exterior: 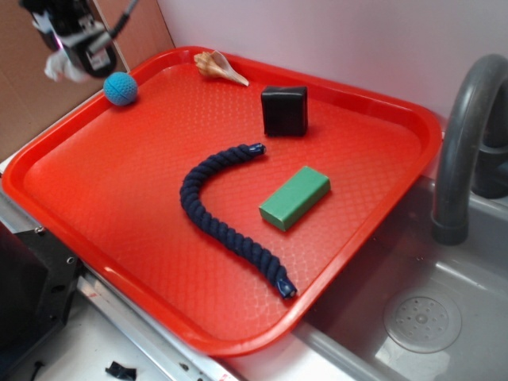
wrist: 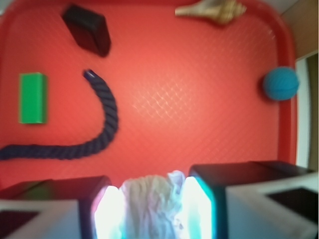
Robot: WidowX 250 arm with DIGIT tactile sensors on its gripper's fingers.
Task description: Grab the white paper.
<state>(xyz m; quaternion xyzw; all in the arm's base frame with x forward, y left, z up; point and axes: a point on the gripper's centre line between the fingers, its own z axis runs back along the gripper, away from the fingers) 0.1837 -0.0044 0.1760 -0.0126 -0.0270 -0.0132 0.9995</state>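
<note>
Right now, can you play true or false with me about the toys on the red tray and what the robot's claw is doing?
1. The gripper is squeezing the white paper. True.
2. The white paper is lying on the red tray. False: it is held up in the air, above the tray.
3. The blue ball sits near a corner of the tray. True.
4. The green block is stacked on the black box. False: they lie apart, both on the tray.
5. The dark rope is curved. True.
</note>
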